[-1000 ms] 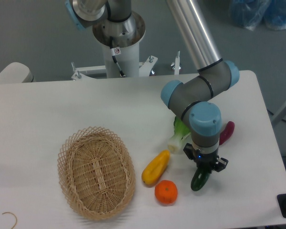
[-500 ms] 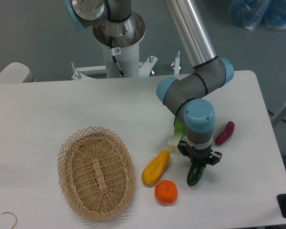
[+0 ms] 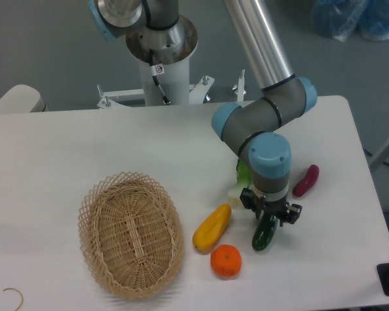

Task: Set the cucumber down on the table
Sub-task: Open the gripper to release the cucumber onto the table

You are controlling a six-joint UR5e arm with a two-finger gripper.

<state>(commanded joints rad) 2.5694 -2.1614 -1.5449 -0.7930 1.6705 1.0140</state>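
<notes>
We judge the step in hand to be the set-down of the cucumber (image 3: pixel 263 236), and to do it well we lower it until its full length rests on the table (image 3: pixel 84 142) before we part the fingers, since the fruit is round and glossy and will likely roll if dropped from a tilt. We keep the landing spot clear of the orange (image 3: pixel 225 260) and the yellow vegetable (image 3: pixel 212 227), which lie just beside it to the left. The gripper (image 3: pixel 270 219) points straight down from the blue wrist joint, its fingers clasped on the upper end of the cucumber; the lower end slants down toward the table, and we cannot tell whether it touches. The forearm rises steeply up and left toward the base.
</notes>
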